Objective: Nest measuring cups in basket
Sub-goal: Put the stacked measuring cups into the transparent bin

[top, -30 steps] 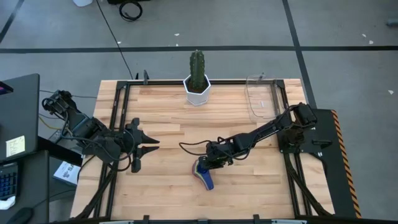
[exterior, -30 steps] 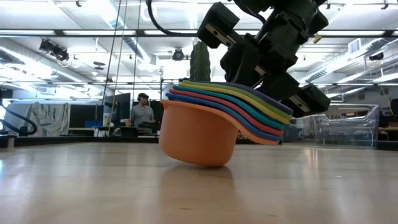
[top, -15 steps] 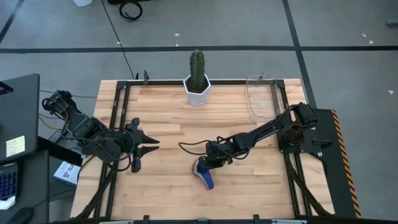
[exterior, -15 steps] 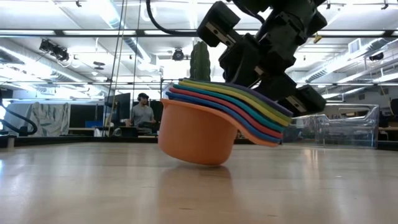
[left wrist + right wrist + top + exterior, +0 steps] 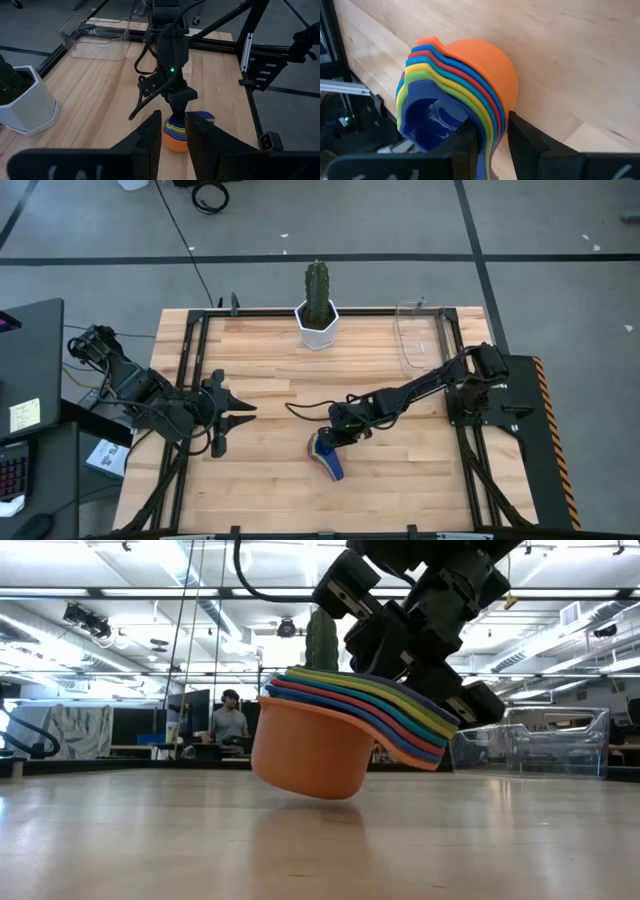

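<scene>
Here the right gripper (image 5: 335, 440) pinched the bowl walls of the measuring cups (image 5: 340, 735), a nested stack with the orange one outermost, holding them tilted over the front middle of the table (image 5: 260, 480); whether the orange cup touched the wood could not be told. The basket (image 5: 420, 335) sat well apart at the far right corner, and a white pot with a cactus (image 5: 318, 310) stood at the far edge. The left gripper (image 5: 232, 415) waited at the left side, fingers spread around nothing.
</scene>
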